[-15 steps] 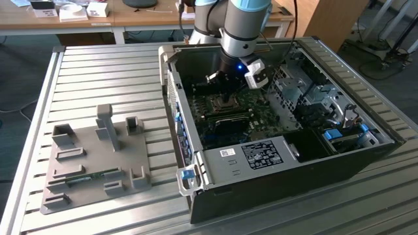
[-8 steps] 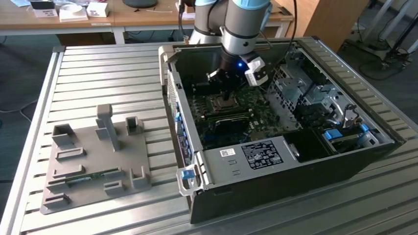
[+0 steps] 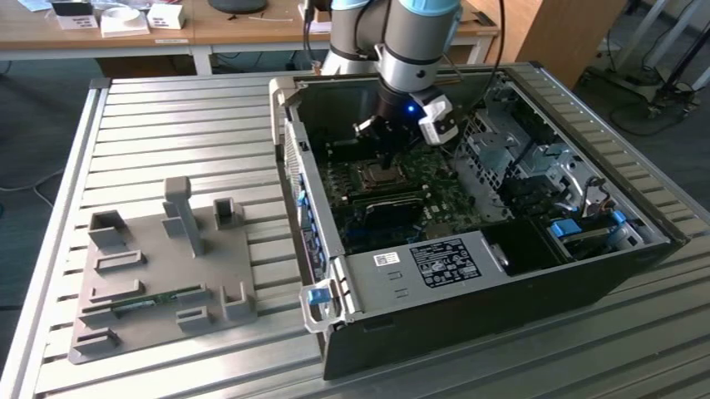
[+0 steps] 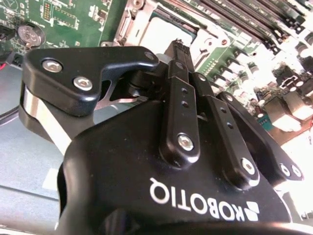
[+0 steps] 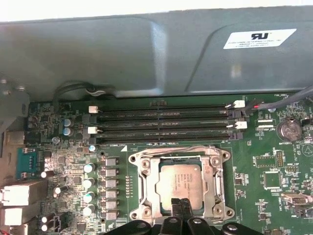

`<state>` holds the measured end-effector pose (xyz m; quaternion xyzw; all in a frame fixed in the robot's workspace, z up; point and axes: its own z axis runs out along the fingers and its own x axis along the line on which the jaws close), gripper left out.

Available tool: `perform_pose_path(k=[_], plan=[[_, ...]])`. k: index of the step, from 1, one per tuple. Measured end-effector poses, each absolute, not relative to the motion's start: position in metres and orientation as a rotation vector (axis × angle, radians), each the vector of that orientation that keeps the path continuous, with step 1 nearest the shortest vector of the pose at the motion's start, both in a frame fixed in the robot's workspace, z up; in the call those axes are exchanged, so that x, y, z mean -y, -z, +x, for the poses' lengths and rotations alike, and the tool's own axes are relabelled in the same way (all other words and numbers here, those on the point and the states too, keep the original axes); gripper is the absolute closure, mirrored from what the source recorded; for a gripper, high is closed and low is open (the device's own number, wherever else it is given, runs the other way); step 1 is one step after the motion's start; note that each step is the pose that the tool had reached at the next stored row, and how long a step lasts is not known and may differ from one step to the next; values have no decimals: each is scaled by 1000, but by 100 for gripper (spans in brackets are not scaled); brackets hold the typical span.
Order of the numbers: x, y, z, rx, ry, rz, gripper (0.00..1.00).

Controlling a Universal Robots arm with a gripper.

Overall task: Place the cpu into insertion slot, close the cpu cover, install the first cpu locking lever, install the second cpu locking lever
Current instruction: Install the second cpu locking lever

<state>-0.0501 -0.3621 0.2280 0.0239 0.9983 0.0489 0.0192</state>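
I see my black two-finger gripper (image 5: 182, 208) pinched together, holding nothing, tips over the small silvery-grey square cpu (image 5: 179, 183) lying in the socket, with the silvery metal cpu cover (image 5: 180, 182) framing it. Pressing off-centre might scratch the chip or bend pins.

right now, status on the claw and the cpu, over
Claw shut, tips low over the socket. Cpu seated in slot, cpu cover down around it. Nothing in the way.

We see a lab: a robot arm (image 3: 405, 50) over a slatted metal bench (image 3: 166, 133), wooden desks (image 3: 222, 29) behind.
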Motion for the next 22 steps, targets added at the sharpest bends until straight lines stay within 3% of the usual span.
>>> perform_pose_path(k=[22], plan=[[361,-230,-47,-3101,-157,20,89]])
